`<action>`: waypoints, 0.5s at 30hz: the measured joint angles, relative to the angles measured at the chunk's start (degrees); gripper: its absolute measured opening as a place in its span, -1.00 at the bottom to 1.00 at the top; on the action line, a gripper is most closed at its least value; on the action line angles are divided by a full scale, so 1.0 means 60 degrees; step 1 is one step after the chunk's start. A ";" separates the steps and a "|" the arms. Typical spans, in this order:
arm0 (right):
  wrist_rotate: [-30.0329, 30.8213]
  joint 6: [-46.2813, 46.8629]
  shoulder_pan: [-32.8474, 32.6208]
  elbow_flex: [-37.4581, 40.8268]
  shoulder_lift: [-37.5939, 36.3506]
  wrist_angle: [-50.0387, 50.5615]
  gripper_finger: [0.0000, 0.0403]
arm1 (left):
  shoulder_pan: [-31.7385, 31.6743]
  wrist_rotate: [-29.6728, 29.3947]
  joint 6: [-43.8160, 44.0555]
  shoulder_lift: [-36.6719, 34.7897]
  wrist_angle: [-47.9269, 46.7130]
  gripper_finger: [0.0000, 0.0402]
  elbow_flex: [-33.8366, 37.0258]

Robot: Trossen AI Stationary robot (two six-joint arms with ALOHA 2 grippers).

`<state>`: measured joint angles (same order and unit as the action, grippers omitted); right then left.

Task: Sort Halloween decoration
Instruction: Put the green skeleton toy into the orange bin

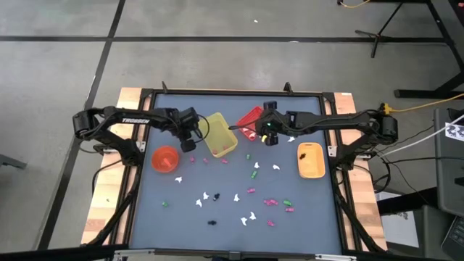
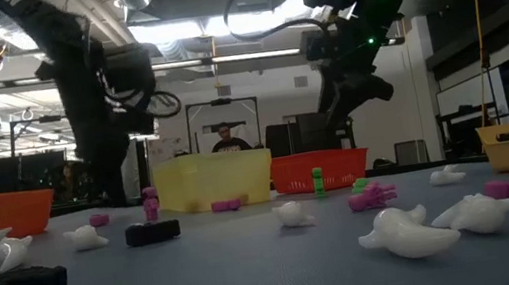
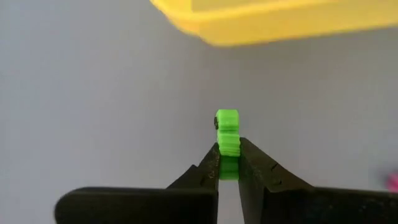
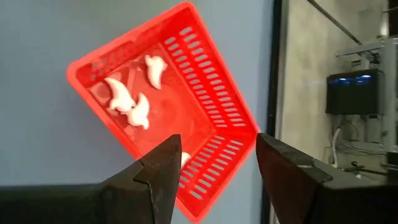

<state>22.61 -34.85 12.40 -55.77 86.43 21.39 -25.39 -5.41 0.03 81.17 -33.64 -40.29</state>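
Your left gripper (image 3: pixel 228 163) is pinching a green trinket (image 3: pixel 227 134) beside the yellow bin (image 1: pixel 220 135). Your right gripper (image 4: pixel 217 158) is hanging released over the red bin (image 4: pixel 163 99), already holding white pieces. Many trinkets (image 1: pixel 239 196) are remaining unsorted on the table (image 1: pixel 152 217).

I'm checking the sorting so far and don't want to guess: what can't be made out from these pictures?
- Yellow bin: contents. High view too small; its wall blocks the low view; the left wrist view crops it.
- Orange bowl: contents too small in the high view.
- Green trinket in the left gripper: lower end hidden between the fingers.
- Red basket: one white piece partly hidden behind the right gripper finger.
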 joint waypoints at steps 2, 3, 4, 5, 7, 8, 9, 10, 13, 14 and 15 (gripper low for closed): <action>0.0021 0.0000 0.0000 0.0000 -0.0134 0.0140 0.03 | 0.0037 0.0003 0.0173 0.0000 -0.0915 -0.93 -0.0454; 0.0025 -0.0001 0.0000 0.0000 -0.0184 0.0242 0.03 | 0.0058 0.0009 0.0230 0.0000 -0.1285 -0.93 -0.0717; 0.0022 0.0000 0.0000 0.0000 -0.0251 0.0385 0.03 | 0.0105 0.0037 0.0292 -0.0002 -0.1623 -0.93 -0.0981; 0.0022 -0.0004 0.0000 0.0000 -0.0305 0.0547 0.03 | 0.0164 0.0065 0.0359 -0.0004 -0.2003 -0.93 -0.1234; 0.0027 0.0000 0.0000 0.0000 -0.0433 0.0769 0.03 | 0.0335 0.0085 0.0512 -0.0004 -0.2868 -0.93 -0.1756; 0.0039 0.0001 0.0000 0.0000 -0.0469 0.0931 0.03 | 0.0446 0.0102 0.0611 -0.0004 -0.3254 -0.93 -0.2012; 0.0066 0.0000 0.0000 0.0000 -0.0472 0.1057 0.03 | 0.0586 0.0105 0.0746 -0.0008 -0.3655 -0.93 -0.2290; 0.0088 0.0002 0.0000 0.0000 -0.0486 0.1182 0.03 | 0.0724 0.0116 0.0922 -0.0011 -0.4037 -0.93 -0.2543; 0.0142 0.0002 0.0000 0.0000 -0.0505 0.1514 0.03 | 0.1202 0.0581 0.1533 -0.0018 -0.5225 -0.93 -0.3212; 0.0143 0.0002 0.0000 0.0000 -0.0505 0.1591 0.03 | 0.1388 0.0809 0.1802 -0.0020 -0.5519 -0.93 -0.3378; 0.0145 0.0007 0.0000 0.0000 -0.0505 0.1717 0.03 | 0.1591 0.1013 0.2099 -0.0022 -0.5764 -0.93 -0.3494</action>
<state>23.49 -34.81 12.40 -55.77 83.40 31.69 -15.84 0.67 12.62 81.03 -68.22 -61.25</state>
